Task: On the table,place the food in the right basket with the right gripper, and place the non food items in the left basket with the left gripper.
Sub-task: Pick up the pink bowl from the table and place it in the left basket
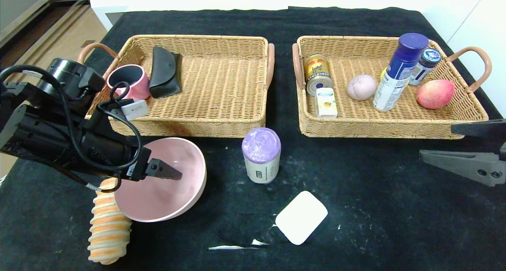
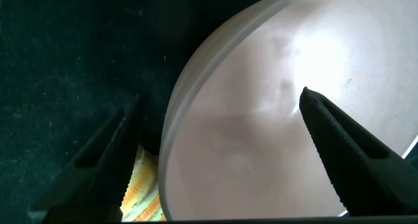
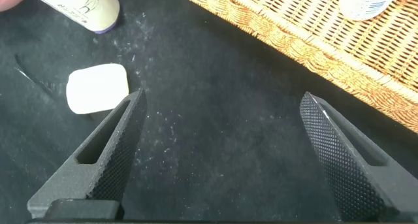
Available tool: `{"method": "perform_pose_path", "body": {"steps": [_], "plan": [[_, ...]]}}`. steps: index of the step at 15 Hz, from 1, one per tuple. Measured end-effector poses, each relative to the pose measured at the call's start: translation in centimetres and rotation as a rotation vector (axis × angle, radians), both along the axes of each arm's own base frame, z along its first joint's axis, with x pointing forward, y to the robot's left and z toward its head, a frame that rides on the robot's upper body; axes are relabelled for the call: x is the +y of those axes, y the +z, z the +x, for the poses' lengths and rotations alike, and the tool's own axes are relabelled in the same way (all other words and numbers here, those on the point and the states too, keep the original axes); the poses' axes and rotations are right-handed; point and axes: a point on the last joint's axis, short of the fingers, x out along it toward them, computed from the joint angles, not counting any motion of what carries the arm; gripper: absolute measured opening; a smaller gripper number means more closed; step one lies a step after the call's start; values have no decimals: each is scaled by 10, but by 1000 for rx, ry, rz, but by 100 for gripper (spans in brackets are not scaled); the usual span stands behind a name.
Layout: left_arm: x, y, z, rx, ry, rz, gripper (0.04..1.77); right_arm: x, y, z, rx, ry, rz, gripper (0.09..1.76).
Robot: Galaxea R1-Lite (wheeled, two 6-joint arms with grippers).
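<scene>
Here the left gripper, spread wide, straddles the rim of the one pink bowl, which sits tilted on the worktop before the left basket. One ridged bread roll lies beside it, long axis front-to-back. The right gripper hangs spread near the right basket.

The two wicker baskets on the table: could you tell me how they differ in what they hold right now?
The left basket holds a pink mug and a black case, both crowded at its left end; the right basket holds a can, spray bottles, a small carton and round fruit spread across it. The left basket is mostly bare, the right fuller. Both are rectangular wicker with pink handles.
</scene>
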Motion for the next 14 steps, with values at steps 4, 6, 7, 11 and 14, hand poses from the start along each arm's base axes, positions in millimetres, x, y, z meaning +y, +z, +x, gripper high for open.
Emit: {"method": "perform_pose_path", "body": {"steps": [4,6,7,11,14], "plan": [[0,-1,0,5,0,2,113,0,0,-1,-2,0,1,171],[0,-2,-1,9,1,2,90,0,0,-1,-2,0,1,171],[0,-2,-1,9,1,3,81,0,1,-1,-3,1,1,171],[0,-2,-1,12,0,2,19,-1,1,-1,-5,-2,1,171],[0,-3,-2,14,0,2,19,-1,1,-1,-4,-2,1,171]]}}
